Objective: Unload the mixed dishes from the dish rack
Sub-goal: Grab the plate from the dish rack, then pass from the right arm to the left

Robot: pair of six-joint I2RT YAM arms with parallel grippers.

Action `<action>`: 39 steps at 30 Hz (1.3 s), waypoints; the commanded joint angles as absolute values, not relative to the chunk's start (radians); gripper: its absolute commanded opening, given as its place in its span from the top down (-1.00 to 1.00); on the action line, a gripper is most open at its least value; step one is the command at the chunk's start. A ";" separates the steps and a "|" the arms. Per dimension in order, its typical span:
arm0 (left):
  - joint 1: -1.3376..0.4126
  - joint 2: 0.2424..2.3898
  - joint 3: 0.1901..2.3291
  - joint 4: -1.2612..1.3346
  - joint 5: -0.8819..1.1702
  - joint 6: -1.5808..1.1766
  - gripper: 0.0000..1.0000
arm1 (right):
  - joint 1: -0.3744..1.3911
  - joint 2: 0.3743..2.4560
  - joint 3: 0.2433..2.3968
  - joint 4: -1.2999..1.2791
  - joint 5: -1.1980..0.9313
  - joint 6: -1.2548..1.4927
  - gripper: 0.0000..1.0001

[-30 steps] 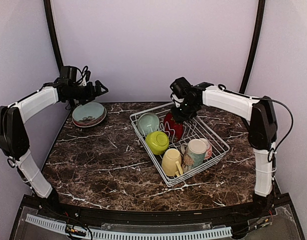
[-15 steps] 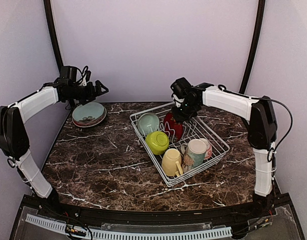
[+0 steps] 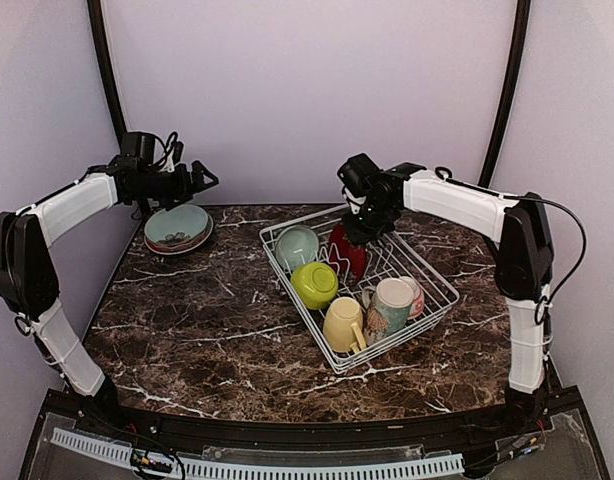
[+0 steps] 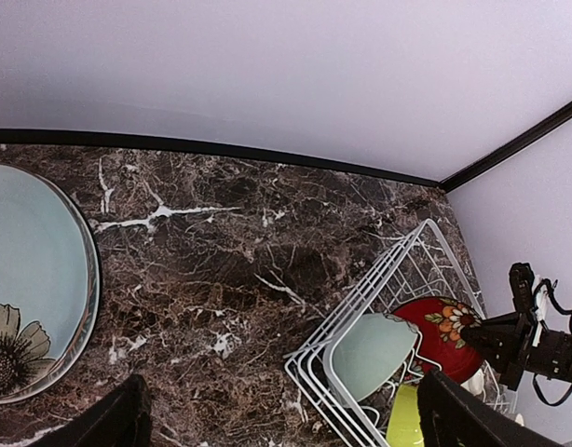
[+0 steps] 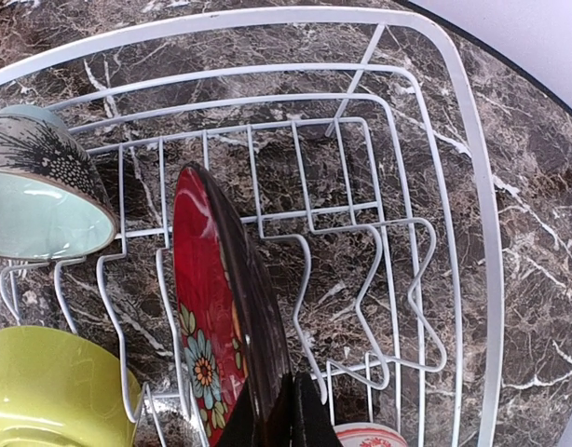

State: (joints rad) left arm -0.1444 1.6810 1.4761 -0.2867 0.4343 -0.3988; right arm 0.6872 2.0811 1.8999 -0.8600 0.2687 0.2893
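My right gripper (image 5: 284, 419), clenched on the red plate (image 5: 207, 307), now rises slightly inside the dish rack (image 3: 427, 272); I think the lifting begins.

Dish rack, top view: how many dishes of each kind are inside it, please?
Bowls: 2, pale teal bowl and lime bowl
Plates: 1, red plate
Mugs: 2, yellow mug and patterned mug
Kind unclear: 1, half-hidden pink-rimmed piece
Total in the dish rack: 6

A red flower-patterned plate (image 5: 207, 307), lime bowl (image 3: 314, 284), pale teal bowl (image 3: 297, 246), white wire rack (image 3: 434, 283), white-veined brown marble table (image 3: 187, 320).
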 commanded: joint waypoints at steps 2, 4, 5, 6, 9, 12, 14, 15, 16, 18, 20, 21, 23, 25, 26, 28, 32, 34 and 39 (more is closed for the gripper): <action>-0.164 1.682 1.480 -0.295 0.463 -0.400 -0.98 | 0.697 1.971 1.938 -0.874 0.306 0.291 1.00; -0.171 1.685 1.482 -0.296 0.469 -0.400 -0.98 | 0.696 1.949 1.935 -0.875 0.312 0.287 1.00; -0.178 1.686 1.485 -0.296 0.475 -0.400 -0.98 | 0.696 1.938 1.935 -0.875 0.316 0.287 1.00; -0.181 1.688 1.486 -0.297 0.479 -0.400 -0.98 | 0.696 1.927 1.933 -0.874 0.319 0.287 1.00; -0.208 1.694 1.497 -0.300 0.503 -0.394 -0.98 | 0.693 1.889 1.919 -0.860 0.312 0.288 1.00; -0.237 1.695 1.501 -0.288 0.557 -0.389 -0.98 | 0.686 1.835 1.886 -0.832 0.295 0.299 1.00; -0.261 1.697 1.488 -0.246 0.627 -0.400 -0.98 | 0.670 1.793 1.840 -0.785 0.258 0.304 1.00; -0.277 1.699 1.465 -0.184 0.658 -0.434 -0.98 | 0.663 1.767 1.807 -0.742 0.210 0.306 1.00; -0.285 1.706 1.453 -0.104 0.726 -0.484 -0.98 | 0.655 1.739 1.766 -0.693 0.174 0.313 1.00; -0.310 1.722 1.412 0.029 0.820 -0.574 -0.98 | 0.642 1.688 1.695 -0.603 0.103 0.339 1.00; -0.340 1.738 1.384 0.120 0.880 -0.637 -0.98 | 0.629 1.645 1.639 -0.522 0.024 0.371 1.00; -0.363 1.748 1.373 0.143 0.893 -0.652 -0.98 | 0.624 1.630 1.608 -0.481 -0.024 0.385 1.00; -0.397 1.756 1.362 0.192 0.919 -0.681 -0.96 | 0.618 1.615 1.584 -0.410 -0.105 0.407 1.00; -0.427 1.762 1.346 0.242 0.945 -0.708 -0.88 | 0.618 1.613 1.574 -0.366 -0.166 0.430 1.00; -0.442 1.766 1.335 0.279 0.950 -0.726 -0.85 | 0.618 1.616 1.569 -0.344 -0.193 0.442 1.00; -0.460 1.773 1.321 0.325 0.962 -0.756 -0.76 | 0.618 1.621 1.562 -0.302 -0.243 0.468 1.00; -0.478 1.792 1.319 0.326 0.965 -0.769 -0.54 | 0.618 1.633 1.548 -0.217 -0.347 0.524 1.00; -0.480 1.804 1.320 0.321 0.964 -0.775 -0.39 | 0.617 1.643 1.542 -0.177 -0.389 0.550 1.00; -0.480 1.816 1.321 0.332 0.975 -0.795 0.03 | 0.617 1.670 1.537 -0.129 -0.435 0.587 1.00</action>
